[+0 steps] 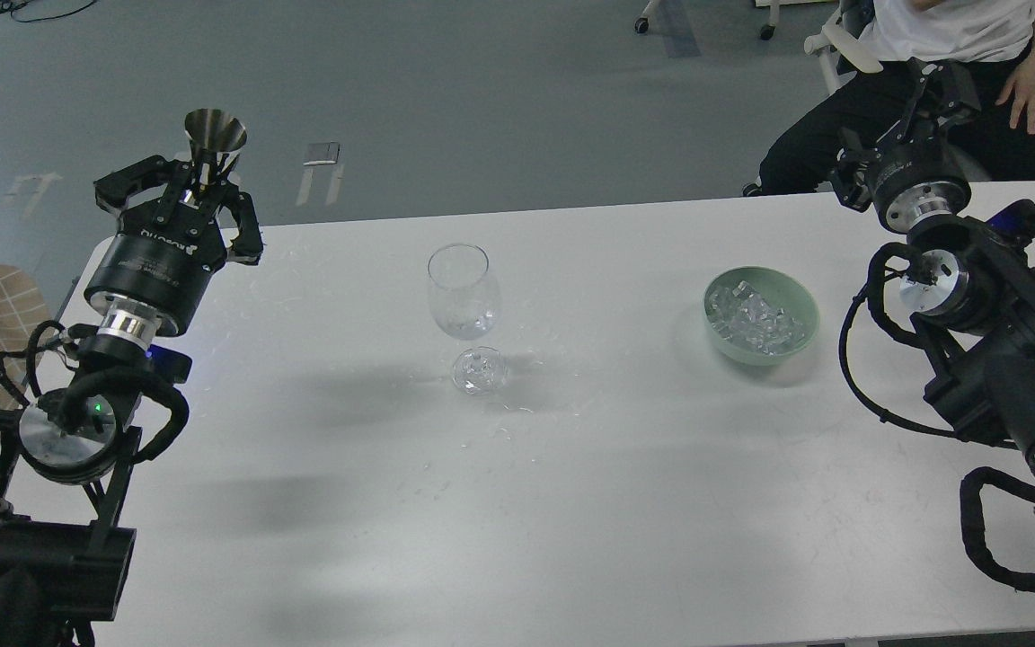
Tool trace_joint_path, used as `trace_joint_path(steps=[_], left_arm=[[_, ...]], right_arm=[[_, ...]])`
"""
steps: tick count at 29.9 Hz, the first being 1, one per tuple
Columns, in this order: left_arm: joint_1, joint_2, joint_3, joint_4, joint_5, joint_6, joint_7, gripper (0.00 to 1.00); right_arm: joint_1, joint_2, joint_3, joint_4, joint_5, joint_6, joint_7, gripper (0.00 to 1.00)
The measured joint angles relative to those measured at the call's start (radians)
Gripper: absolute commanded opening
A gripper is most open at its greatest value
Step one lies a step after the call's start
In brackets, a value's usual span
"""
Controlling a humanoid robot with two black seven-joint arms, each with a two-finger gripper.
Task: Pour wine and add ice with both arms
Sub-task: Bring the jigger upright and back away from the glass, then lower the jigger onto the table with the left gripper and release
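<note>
A white table carries a clear stemmed glass near its middle, standing upright, and a pale green bowl well to the right of it. The bowl holds a heap of ice, small glassy cubes piled together inside the rim. Any wine in the glass is too faint to make out; the glass looks clear throughout.

The left gripper is raised above the table's far left corner, well apart from the glass. Its fingers are clamped on the narrow stem of a metal cone-shaped cup, which stands upright with its wide mouth on top.

The right gripper is up above the far right edge of the table, beyond the bowl and not touching it. It is dark and seen against dark trousers, so I cannot tell whether its fingers are apart or together.

Behind the table on the right sits a person in a white shirt, one hand resting on a knee.
</note>
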Motion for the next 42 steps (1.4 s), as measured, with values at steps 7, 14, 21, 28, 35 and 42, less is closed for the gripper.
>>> trace_joint_path(steps=[7, 14, 21, 28, 35, 42], left_arm=[[-0.03, -0.052, -0.049, 0.252, -0.212, -0.166, -0.049, 0.09], [-0.135, -0.062, -0.052, 0.48, -0.262, -0.215, -0.092, 0.09], [-0.191, -0.092, -0.046, 0.702, -0.266, -0.308, -0.096, 0.08], [-0.205, -0.126, -0.039, 0.802, -0.266, -0.389, -0.093, 0.09], [-0.207, -0.155, -0.036, 0.856, -0.266, -0.389, -0.104, 0.24], [-0.264, -0.15, -0.033, 0.911, -0.263, -0.377, -0.105, 0.47]], right_arm=[[0.013, -0.009, -0.007, 0.001, -0.004, -0.006, 0.0, 1.0], [0.003, -0.041, -0.022, 0.034, -0.006, -0.012, 0.0, 1.0], [-0.013, -0.061, -0.03, 0.059, -0.006, -0.029, 0.0, 1.0], [-0.015, -0.07, -0.031, 0.061, -0.006, -0.031, 0.0, 1.0], [-0.014, -0.121, -0.034, 0.065, -0.002, -0.025, -0.004, 1.0], [-0.015, -0.131, -0.033, 0.068, -0.001, -0.025, -0.005, 1.0]])
